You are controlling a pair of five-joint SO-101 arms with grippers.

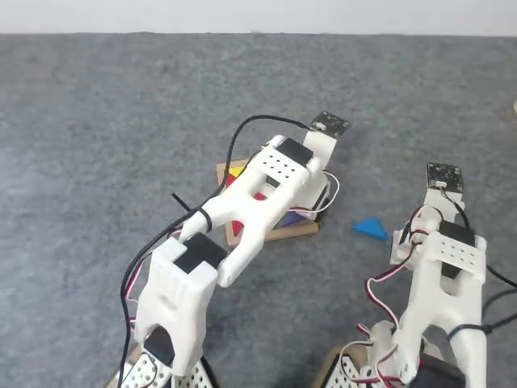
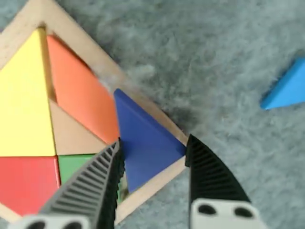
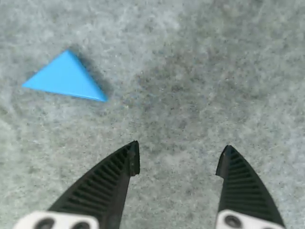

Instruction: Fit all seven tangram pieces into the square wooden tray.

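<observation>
Grey carpeted tabletop (image 1: 97,121), pale wall strip (image 1: 242,16) along its far edge

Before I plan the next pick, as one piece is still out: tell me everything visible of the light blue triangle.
The light blue triangle is a flat, plain-coloured piece, probably painted wood. It lies flat on the grey carpet, apart from the tray, on the right arm's side. Nothing touches it; the right gripper hangs open nearby.

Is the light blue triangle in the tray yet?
No, the light blue triangle lies on the grey carpet, apart from the wooden tray.
</observation>
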